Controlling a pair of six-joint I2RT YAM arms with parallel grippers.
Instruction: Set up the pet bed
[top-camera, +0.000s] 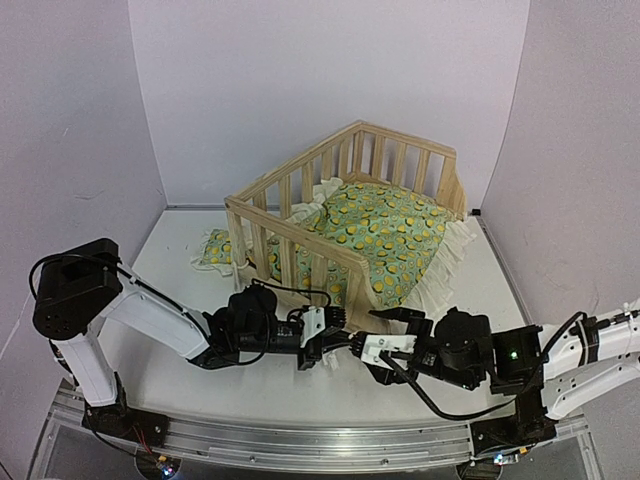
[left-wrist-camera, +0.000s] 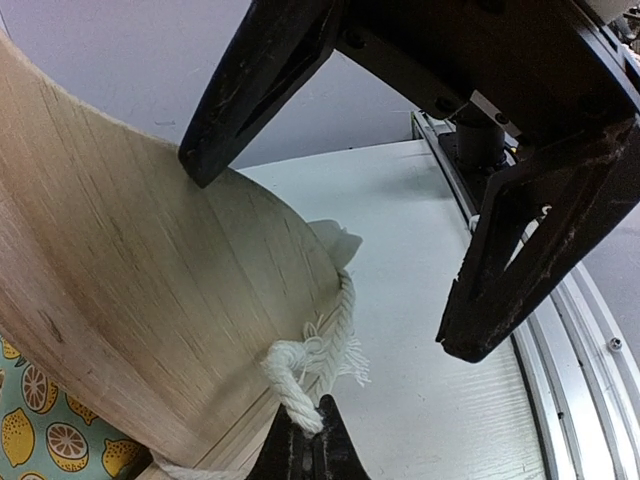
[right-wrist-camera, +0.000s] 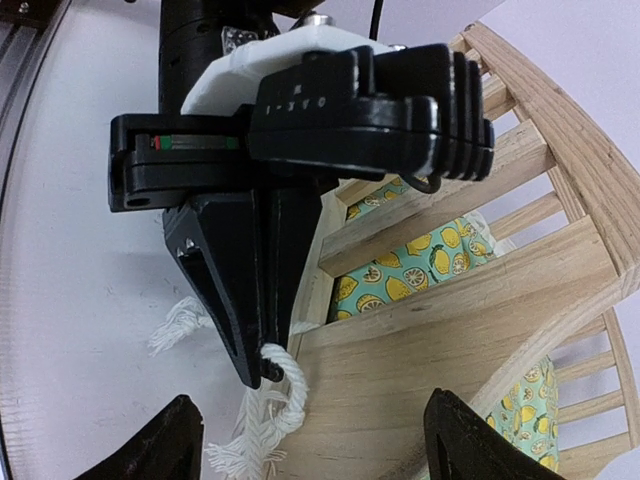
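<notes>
Pine pet bed (top-camera: 380, 235), white rope (left-wrist-camera: 300, 375) in left fingers (right-wrist-camera: 235, 290), embossed lettering (right-wrist-camera: 300, 101) illegible

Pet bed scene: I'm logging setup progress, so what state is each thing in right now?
pet bed frame, upright on the table.
cushion, inside the frame, ruffle spilling over the low side.
pillow, outside the frame, on the table.
white rope, pinched near its knot, end frayed.
left gripper, shut on the white rope.
right gripper, open, holding nothing.
</notes>
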